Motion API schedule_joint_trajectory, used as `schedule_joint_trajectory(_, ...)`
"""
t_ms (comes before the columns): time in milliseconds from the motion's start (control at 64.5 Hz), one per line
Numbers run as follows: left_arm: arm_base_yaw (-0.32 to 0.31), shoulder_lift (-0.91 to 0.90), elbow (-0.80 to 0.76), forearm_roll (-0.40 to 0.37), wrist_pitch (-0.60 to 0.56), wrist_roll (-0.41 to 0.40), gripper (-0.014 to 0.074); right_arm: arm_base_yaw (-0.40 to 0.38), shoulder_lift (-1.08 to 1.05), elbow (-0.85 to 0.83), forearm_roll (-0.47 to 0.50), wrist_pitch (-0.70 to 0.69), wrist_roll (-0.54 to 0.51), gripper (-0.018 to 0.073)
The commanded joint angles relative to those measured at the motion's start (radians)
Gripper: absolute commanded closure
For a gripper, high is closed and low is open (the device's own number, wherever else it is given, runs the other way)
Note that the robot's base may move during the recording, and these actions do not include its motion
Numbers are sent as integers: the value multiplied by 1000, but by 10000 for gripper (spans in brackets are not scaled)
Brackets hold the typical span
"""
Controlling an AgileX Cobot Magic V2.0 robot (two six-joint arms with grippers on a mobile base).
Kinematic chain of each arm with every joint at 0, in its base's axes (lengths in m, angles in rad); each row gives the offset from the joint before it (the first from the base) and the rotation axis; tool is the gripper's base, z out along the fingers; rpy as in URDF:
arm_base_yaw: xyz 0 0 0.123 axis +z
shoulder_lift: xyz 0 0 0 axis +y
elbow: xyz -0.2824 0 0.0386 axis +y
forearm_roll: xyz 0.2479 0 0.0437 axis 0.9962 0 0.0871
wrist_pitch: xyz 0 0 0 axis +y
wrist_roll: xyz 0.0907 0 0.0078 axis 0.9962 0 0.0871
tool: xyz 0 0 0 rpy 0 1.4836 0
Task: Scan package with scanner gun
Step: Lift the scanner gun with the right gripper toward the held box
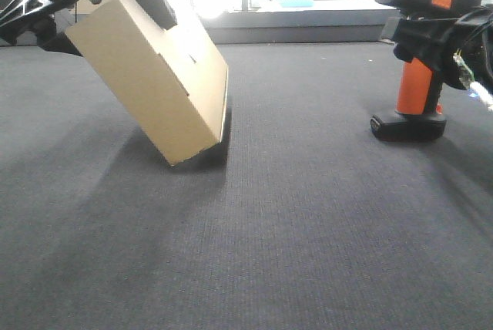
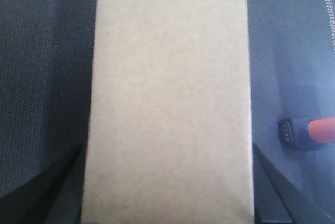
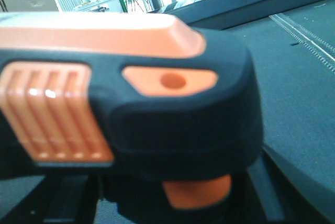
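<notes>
Tan package (image 1: pixel 146 75) leans on one corner on the bench (image 1: pixel 308 230), well apart from the scanner gun (image 1: pixel 416 87). The left jaws hold its top; the right jaws hold the gun. It looks light and stiff; grip its flat sides.

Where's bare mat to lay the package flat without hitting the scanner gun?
Widest free patch: the grey mat across the whole foreground, in front of both the package and the scanner gun. The strip between those two is also bare. Crowded: far left under the tilted package, and far right around the scanner gun's base.
</notes>
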Motion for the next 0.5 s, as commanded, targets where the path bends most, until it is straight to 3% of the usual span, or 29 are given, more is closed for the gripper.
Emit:
schedule_joint_trajectory(0, -5, -6, -4, -5, -25, -7, 634, 0, 3, -3, 2, -14, -2, 389)
schedule_joint_trajectory(279, -5, -6, -4, -5, -25, -7, 634, 0, 3, -3, -16, -75, -7, 442)
schedule_joint_trajectory(481, -5, -6, -4, -5, -25, -7, 634, 0, -15, -3, -39, -135, -158, 442)
